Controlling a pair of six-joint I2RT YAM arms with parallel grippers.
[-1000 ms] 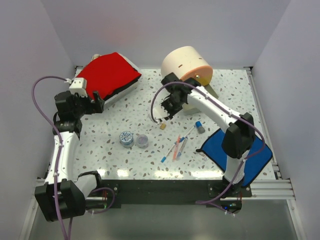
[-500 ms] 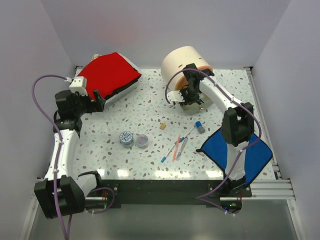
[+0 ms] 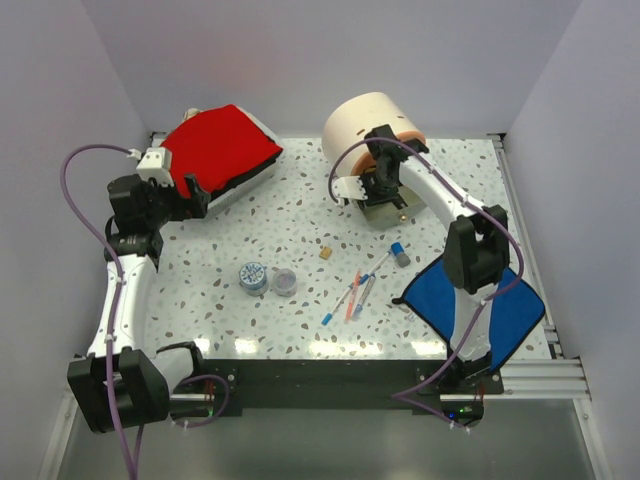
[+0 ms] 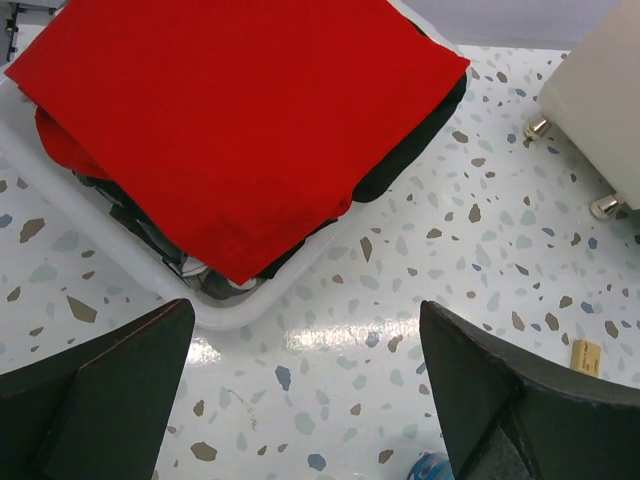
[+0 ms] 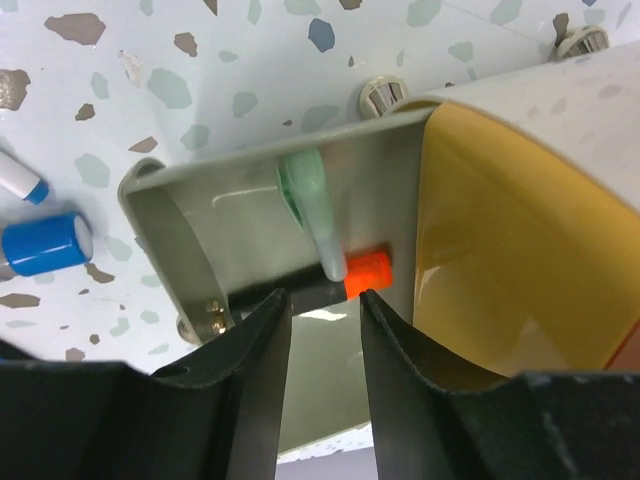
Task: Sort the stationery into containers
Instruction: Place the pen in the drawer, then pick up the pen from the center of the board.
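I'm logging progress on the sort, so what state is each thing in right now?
left gripper: open, empty
right gripper: open, empty, above the drawer
drawer: pulled out, holding pale green marker and orange-black highlighter
white case: covered by red top, dark contents showing at edge
blue-patterned tape roll, purple tape roll: flat on the table
thin pens: loose on the table

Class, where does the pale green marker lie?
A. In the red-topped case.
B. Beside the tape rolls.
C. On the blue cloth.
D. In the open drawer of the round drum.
D: the right wrist view shows the green marker lying inside the pulled-out drawer.
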